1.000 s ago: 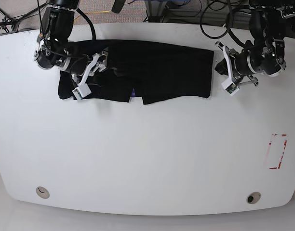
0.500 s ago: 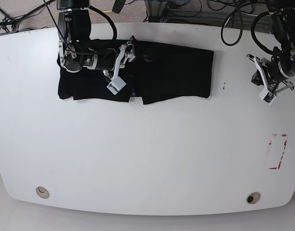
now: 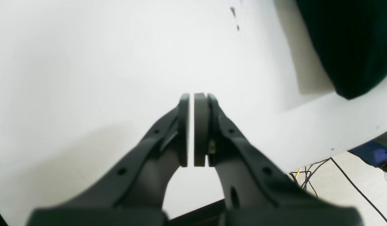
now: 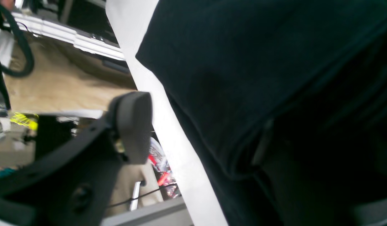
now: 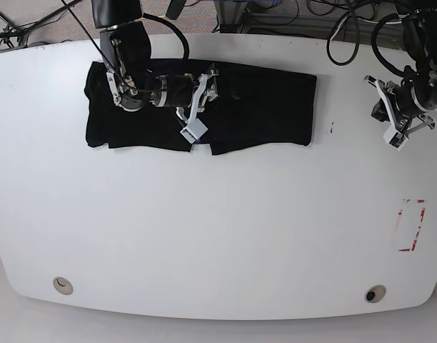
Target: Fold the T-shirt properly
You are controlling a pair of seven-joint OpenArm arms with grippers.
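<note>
The black T-shirt (image 5: 261,107) lies as a long folded strip along the table's far edge, its print hidden. My right gripper (image 5: 208,89) hovers over it near the middle. In the right wrist view the right gripper (image 4: 199,125) stands open: one finger pad (image 4: 132,125) hangs beyond the table's edge, clear of the cloth, and the other is lost against the dark folds of the T-shirt (image 4: 243,62). My left gripper (image 5: 381,100) hovers over bare table to the right of the shirt. The left wrist view shows the left gripper (image 3: 191,103) shut on nothing, with a T-shirt corner (image 3: 347,40) at upper right.
The white table (image 5: 218,229) has a red-outlined rectangle (image 5: 411,225) near its right edge and round holes at the front left (image 5: 62,286) and front right (image 5: 375,294). Small dark specks (image 5: 330,129) lie beside the shirt. Cables (image 5: 325,28) hang behind the far edge.
My right arm has slid rightward above the shirt from its left end to the middle. My left arm has pulled away from the shirt's right edge toward the table's right side.
</note>
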